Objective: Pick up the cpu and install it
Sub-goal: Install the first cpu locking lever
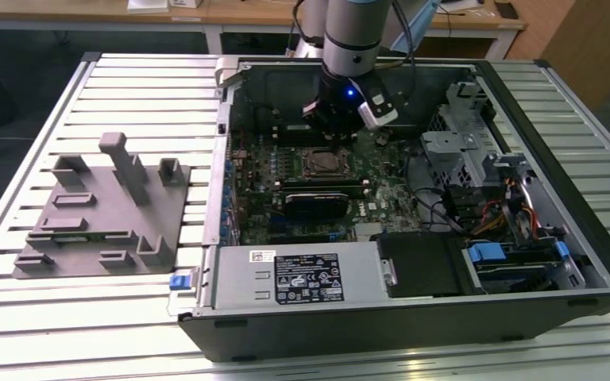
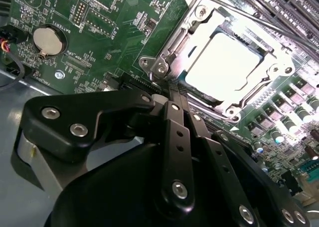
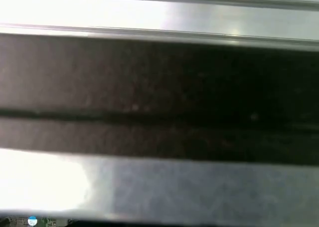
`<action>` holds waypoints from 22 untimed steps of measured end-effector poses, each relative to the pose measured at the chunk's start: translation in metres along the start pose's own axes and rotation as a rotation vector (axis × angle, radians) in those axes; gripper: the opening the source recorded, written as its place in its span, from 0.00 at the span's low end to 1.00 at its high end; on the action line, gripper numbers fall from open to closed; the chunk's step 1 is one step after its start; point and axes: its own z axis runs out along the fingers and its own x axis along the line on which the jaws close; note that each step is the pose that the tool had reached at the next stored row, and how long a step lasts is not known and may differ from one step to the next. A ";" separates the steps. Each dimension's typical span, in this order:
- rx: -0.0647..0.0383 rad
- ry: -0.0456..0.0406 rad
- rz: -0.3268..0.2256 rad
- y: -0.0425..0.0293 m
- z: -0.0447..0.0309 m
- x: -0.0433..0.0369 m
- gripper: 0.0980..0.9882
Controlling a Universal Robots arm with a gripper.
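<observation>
While the arm reaches down into the open computer case [image 1: 559, 238] lying on the slatted worktop [image 1: 29, 317], its gripper [image 1: 332, 141] hangs just above the motherboard [image 1: 273, 198], at the far edge of the processor socket [image 1: 324, 163] in the exterior view. In the second wrist view the cpu [image 2: 224, 61] sits flat inside the socket frame [image 2: 164, 62]: a pale, silver-white square with a smooth top that glares brightly under the light, ringed by the metal bracket with its screws at the corners. The gripper's [image 2: 177, 90] black fingers [image 2: 174, 100] come together to a narrow tip with nothing between them, and that tip stands just beside the socket's edge, apart from the chip itself. A round coin battery [image 2: 47, 41] lies on the green board well away from the socket. In the exterior view a grey plastic fixture block [image 1: 98, 210] stands on the worktop at the exterior view's left, well apart from the case, and the power supply [image 1: 295, 274] with its white label fills the near part of the case. The first wrist view gives a blurred dark band between pale metal strips, too unclear to name.
</observation>
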 end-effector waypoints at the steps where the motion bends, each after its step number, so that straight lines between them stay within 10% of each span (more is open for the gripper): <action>1: 0.001 0.0002 0.000 0.0001 0.0003 0.0000 0.01; 22: -0.001 0.0000 0.000 0.0038 -0.0019 -0.0002 0.01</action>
